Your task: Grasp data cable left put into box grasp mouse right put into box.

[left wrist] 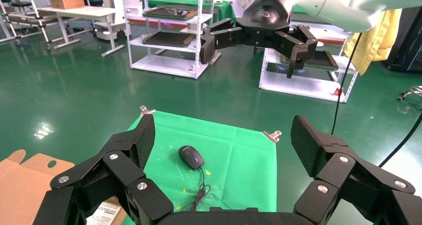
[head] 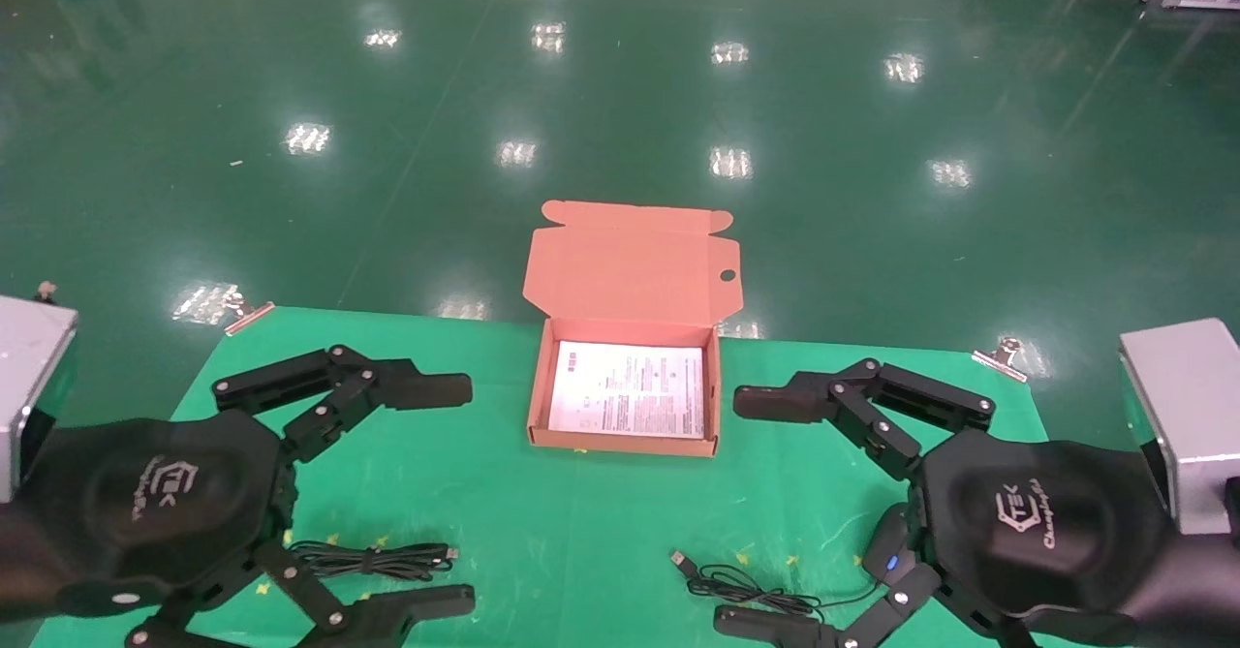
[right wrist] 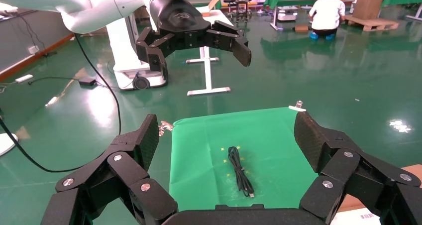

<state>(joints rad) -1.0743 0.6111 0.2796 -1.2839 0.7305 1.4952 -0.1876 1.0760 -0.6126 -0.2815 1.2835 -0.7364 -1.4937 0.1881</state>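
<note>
"What are you doing now?"

"I think I am at the very start. My left gripper hangs wide open over the table, and it holds nothing. My right gripper is wide open too, and it is empty as well."

"Where is the cable?"

"The cable lies flat just under my left gripper, between its two fingers. It is a long thin bundle. Its small plug points toward my right gripper."

"And the mouse?"

"The mouse sits under my right gripper, close to the palm. Its thin cord lies in loops toward my left gripper."

"Where do they go?"

"Into the box. It stands open between my two grippers, a bit farther out than both. Its lid is up, and only a white sheet lies inside. So nothing is packed yet."

"What comes first?"

"I would say the cable. My left gripper should go straight down so one finger lands on each side of the bundle. Then it should squeeze at the middle, so the loops stay together. After that it should lift and swing toward the box."

"And the right one?"

"It can wait its turn."
</note>
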